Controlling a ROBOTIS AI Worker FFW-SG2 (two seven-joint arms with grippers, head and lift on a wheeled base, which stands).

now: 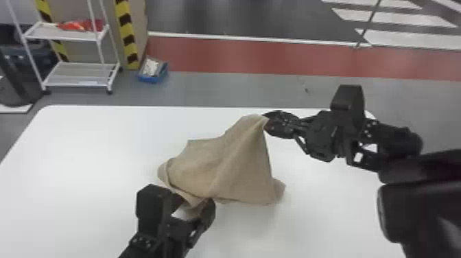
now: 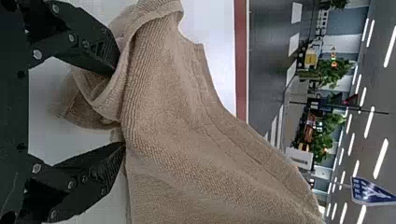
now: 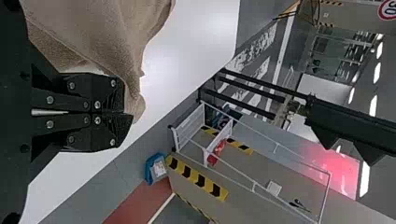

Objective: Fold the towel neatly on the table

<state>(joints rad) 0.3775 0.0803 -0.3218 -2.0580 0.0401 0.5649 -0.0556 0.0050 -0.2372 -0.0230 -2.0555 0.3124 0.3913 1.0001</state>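
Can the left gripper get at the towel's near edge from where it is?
Probably yes: the left gripper is open right at the towel's near edge, with nothing seen between. The right gripper pinches the raised far corner, apparently out of its way.

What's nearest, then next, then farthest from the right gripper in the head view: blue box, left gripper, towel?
1. Towel: pinched in the right gripper.
2. Left gripper: at the towel's near edge.
3. Blue box: on the floor beyond the table.
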